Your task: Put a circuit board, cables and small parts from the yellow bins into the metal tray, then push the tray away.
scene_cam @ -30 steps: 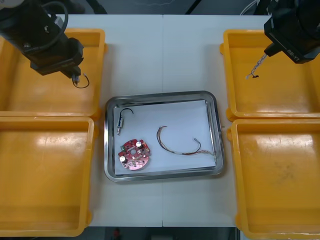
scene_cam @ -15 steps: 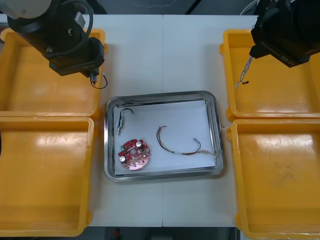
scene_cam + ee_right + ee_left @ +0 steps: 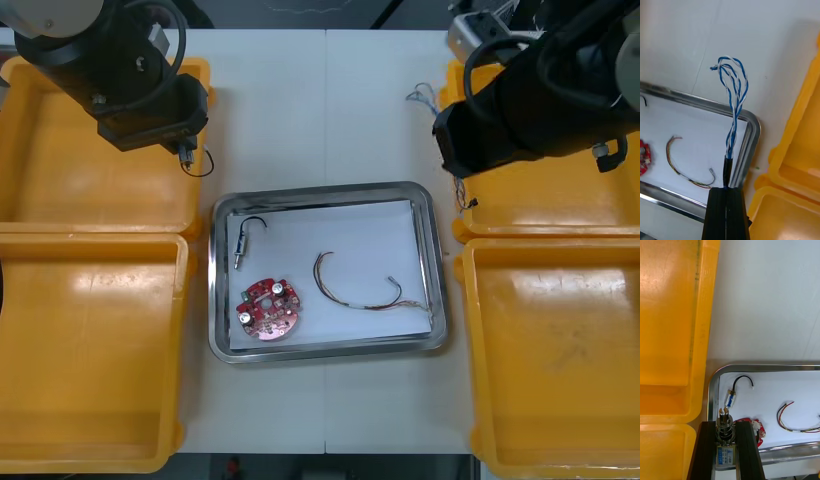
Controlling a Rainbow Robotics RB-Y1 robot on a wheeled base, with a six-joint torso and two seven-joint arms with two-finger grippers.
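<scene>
The tray (image 3: 325,188) sits between the bins (image 3: 90,330), with a thin strip of bare counter (image 3: 325,110) at each side and open counter beyond its far rim. Its far-right floor is free. The board (image 3: 268,308), red and yellow cable (image 3: 355,290) and wired part (image 3: 243,240) lie elsewhere in it. The left hand (image 3: 725,426) hangs near the tray's far-left corner, clamped on a small part (image 3: 725,415). The right hand (image 3: 727,195) hangs by the far-right corner, clenched on the blue and white cable (image 3: 733,97).

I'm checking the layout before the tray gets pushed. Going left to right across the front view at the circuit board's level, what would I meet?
The near left yellow bin → metal tray (left rim) → round red circuit board → red and yellow cable → near right yellow bin.
</scene>
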